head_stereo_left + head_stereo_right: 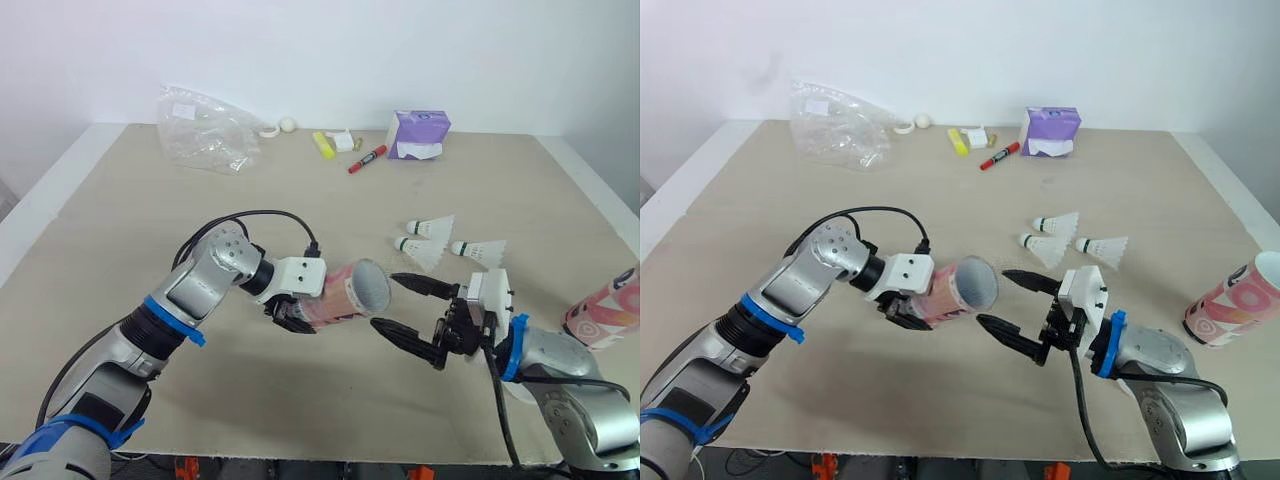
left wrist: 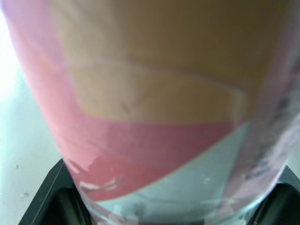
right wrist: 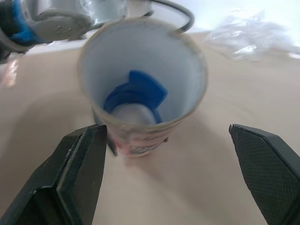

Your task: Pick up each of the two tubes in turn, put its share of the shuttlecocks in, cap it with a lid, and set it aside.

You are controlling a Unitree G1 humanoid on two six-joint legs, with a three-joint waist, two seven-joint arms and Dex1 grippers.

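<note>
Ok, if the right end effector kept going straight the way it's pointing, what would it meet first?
Most likely the open mouth of the pink tube, held sideways by the left end effector. The right wrist view shows that mouth between the open fingers of the right end effector, though depth is unclear.

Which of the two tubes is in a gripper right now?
The tube in the left gripper, held on its side, open mouth toward the open right gripper. The other tube sits free at the right edge of the table.

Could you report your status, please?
Left gripper shut on pink cardboard tube, mouth facing right gripper. Right jaws open, empty. Three white feathered shuttlecocks beyond; nothing blocking.
</note>
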